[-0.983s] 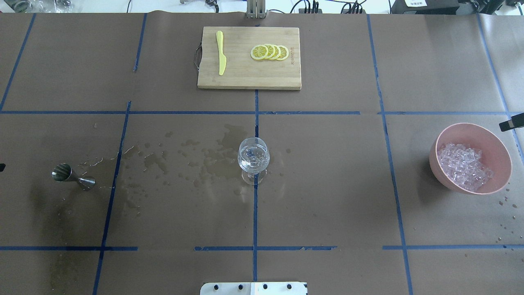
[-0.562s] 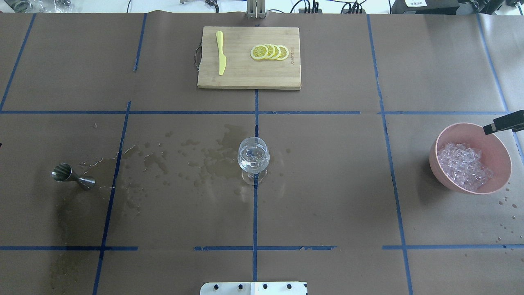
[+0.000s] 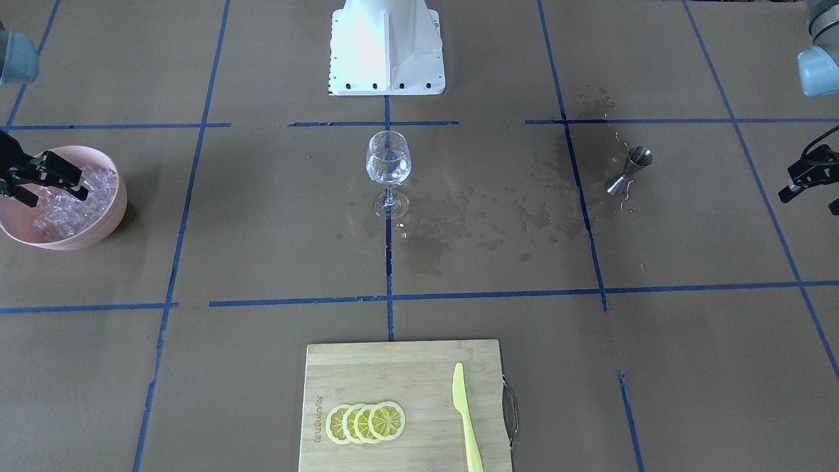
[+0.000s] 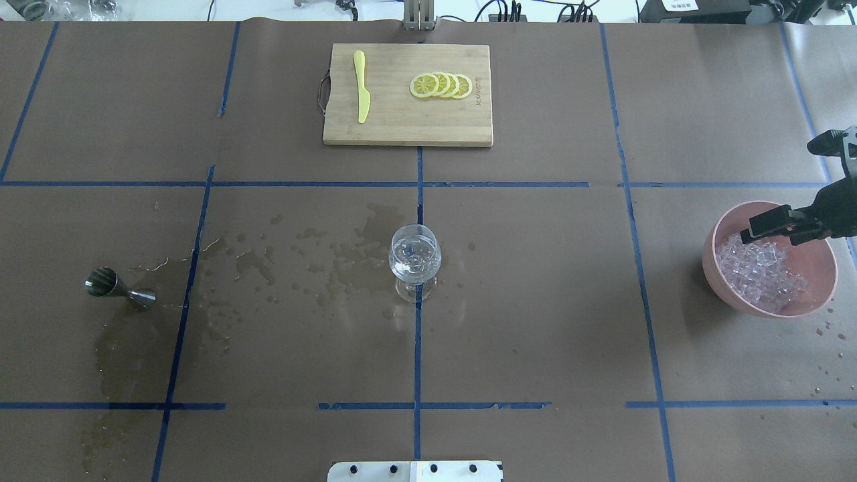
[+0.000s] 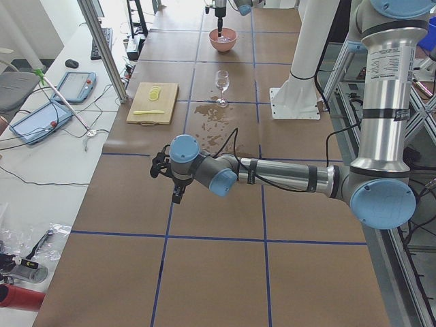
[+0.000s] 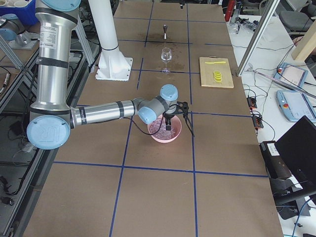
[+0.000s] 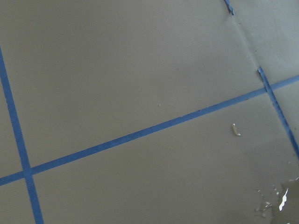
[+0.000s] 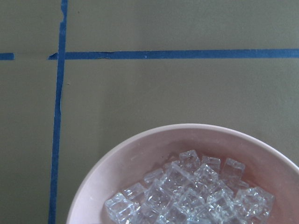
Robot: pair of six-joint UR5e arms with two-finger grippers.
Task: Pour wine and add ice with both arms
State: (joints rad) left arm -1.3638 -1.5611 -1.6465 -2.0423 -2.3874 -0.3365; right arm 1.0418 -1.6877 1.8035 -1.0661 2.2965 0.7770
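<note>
Our left jaws hang over bare brown counter [image 4: 535,321]; they are wide open and empty. Well right of them stands the steel hourglass jigger [image 4: 119,288], then the clear stemmed glass [image 4: 415,264] holding the colourless wine [image 4: 413,253]. Our right jaws, spread and empty, hover over the round pink bowl [image 4: 818,264], the heap of glassy ice cubes [image 4: 763,274] just beneath them.
</note>
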